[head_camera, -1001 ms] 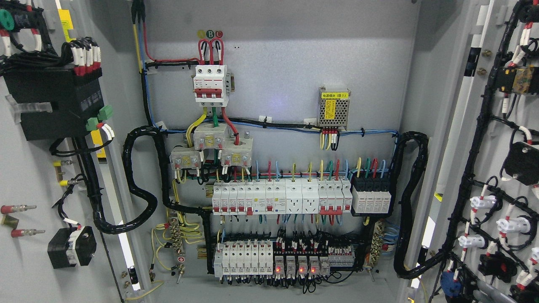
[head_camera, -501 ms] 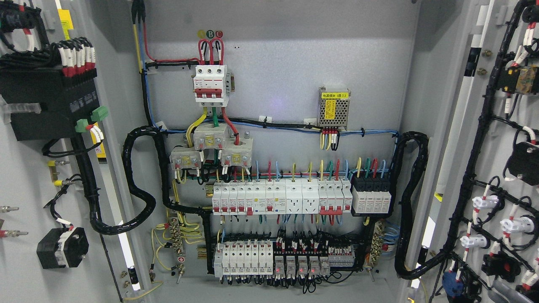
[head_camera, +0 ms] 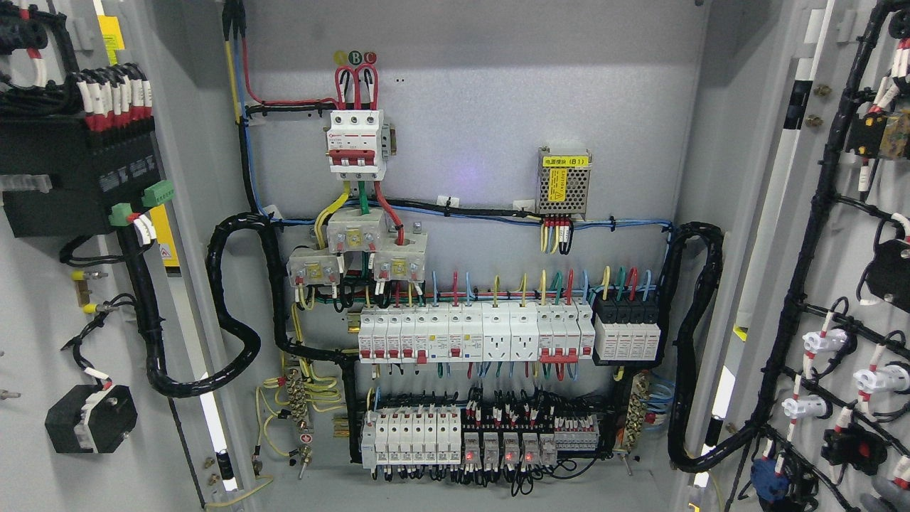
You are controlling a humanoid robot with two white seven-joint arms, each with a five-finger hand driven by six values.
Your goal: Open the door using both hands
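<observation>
Both doors of the electrical cabinet stand swung wide: the left door (head_camera: 43, 299) fills the picture's left edge, the right door (head_camera: 839, 270) its right, each showing its wired inner face. Neither robot hand is in view, so whether the fingers are apart or together cannot be told. The opening step looks nearly or wholly finished; any next move would call only for pushing each door to its stop. Between the two doors, the back panel (head_camera: 483, 107) carries one three-pole main breaker (head_camera: 355, 140), one small power supply (head_camera: 563, 181) and two rows of breakers (head_camera: 469, 334).
</observation>
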